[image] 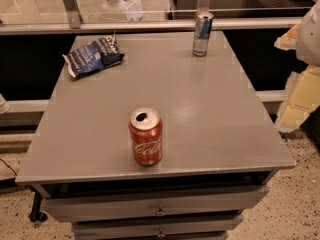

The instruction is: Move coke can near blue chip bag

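Near the lower centre of the frame, coke can [146,136] stands upright on grey table [210,124]; blue chip bag [93,56] lies upper left, well apart; gripper [300,91] at right edge, off the table, state cannot tell. Best grasp can mid-body, keep upright, set beside bag.

end effector [296,99] at far right, partly cropped

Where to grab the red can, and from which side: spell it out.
Probably best: take the red can across its round middle, closing on its left and right sides, coming in from the table's front edge. It stands upright near that edge, with nothing beside it. The gripper sits at the right edge of the view, off the table.
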Robot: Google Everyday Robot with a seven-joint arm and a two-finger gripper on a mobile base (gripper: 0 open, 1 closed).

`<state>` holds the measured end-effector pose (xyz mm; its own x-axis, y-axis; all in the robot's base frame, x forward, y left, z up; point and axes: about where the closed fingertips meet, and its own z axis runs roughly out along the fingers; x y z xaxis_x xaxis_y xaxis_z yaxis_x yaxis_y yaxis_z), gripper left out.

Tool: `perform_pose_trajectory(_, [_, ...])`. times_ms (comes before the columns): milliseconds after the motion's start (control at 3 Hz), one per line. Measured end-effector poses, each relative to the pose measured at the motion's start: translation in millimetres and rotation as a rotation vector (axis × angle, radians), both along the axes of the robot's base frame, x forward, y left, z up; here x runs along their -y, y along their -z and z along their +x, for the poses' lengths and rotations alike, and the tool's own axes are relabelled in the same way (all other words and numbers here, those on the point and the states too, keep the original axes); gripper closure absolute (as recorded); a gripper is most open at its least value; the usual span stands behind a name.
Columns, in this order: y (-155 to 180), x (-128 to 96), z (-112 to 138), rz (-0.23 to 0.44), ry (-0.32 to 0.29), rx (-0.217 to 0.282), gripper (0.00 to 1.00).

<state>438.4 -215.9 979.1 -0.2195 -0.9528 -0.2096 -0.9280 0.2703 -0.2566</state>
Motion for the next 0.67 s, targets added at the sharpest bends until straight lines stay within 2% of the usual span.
perform_pose_trajectory(333, [-0.5, -1.4, 0.2, 0.008, 0.001, 0.007, 0.00])
perform_pose_trajectory(667, [14.3, -18.9, 2.6, 0.101, -0.016, 0.003, 0.00])
